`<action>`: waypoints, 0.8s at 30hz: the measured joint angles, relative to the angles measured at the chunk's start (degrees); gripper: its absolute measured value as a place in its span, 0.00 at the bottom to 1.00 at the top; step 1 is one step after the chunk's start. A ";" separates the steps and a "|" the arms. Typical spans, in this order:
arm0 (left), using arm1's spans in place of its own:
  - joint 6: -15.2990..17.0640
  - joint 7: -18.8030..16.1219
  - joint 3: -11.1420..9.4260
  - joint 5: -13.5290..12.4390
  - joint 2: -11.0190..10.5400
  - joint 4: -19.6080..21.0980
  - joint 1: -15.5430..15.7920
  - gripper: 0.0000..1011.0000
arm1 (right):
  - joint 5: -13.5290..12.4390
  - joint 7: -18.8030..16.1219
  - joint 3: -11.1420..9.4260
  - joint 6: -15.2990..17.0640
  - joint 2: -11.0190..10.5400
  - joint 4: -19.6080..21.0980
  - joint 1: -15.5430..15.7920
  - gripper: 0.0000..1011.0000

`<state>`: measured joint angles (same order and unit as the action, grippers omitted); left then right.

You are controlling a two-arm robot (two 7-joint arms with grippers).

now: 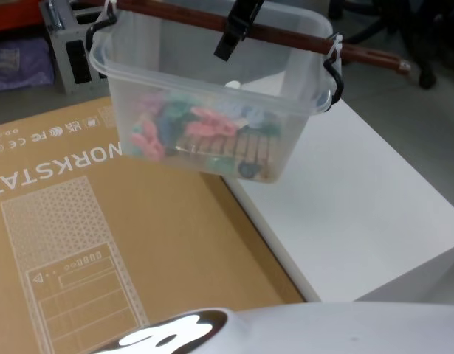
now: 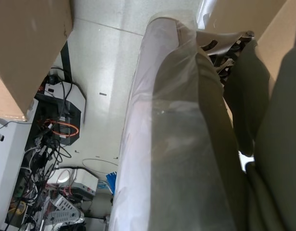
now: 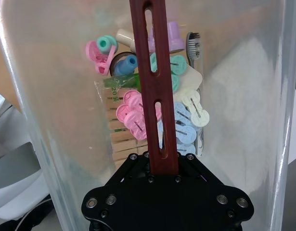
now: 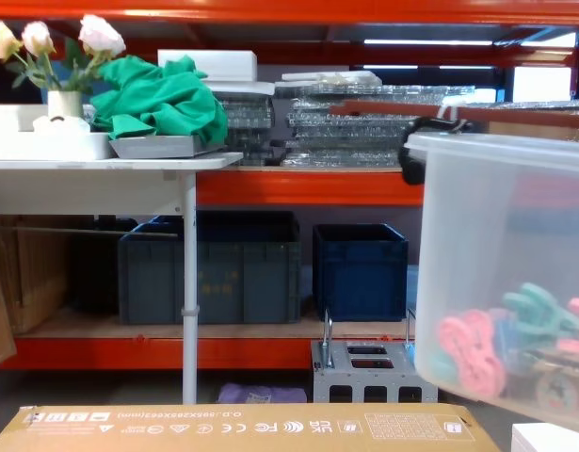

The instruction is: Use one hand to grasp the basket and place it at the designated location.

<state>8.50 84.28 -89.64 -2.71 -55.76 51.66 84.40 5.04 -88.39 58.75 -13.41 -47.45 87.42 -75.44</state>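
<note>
The basket (image 1: 204, 81) is a translucent milky tub with coloured clips and pegs inside. It hangs in the air, tilted, over the seam between a cardboard box and a white table. Its reddish-brown bar handle (image 1: 286, 35) runs across the top. My right gripper (image 1: 238, 29) comes down from above and is shut on the middle of that bar. In the right wrist view the gripper (image 3: 164, 173) clamps the slotted handle (image 3: 155, 96), with the basket wall (image 3: 51, 96) around it. The chest view has the basket (image 4: 496, 235) large at the right edge.
A big brown cardboard box (image 1: 101, 243) lies flat below and to the left. The white table (image 1: 359, 206) is on the right. A grey metal block (image 1: 71, 51) stands behind the box. Dark blue crates (image 4: 209, 268) sit under orange shelving, beside a white side table (image 4: 110, 160).
</note>
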 joint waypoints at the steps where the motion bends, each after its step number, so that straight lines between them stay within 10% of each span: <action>1: -0.01 0.00 0.00 -0.01 0.00 -0.02 0.00 0.00 | 0.04 0.00 0.16 -0.06 0.08 0.11 -0.06 0.07; 24: 0.00 0.00 0.00 0.00 0.00 0.01 0.00 0.00 | 2.15 1.81 7.10 -6.29 7.00 7.41 -0.13 0.07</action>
<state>8.50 84.28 -89.64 -2.71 -55.76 51.67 84.41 7.19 -86.57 65.86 -19.71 -40.45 94.83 -75.57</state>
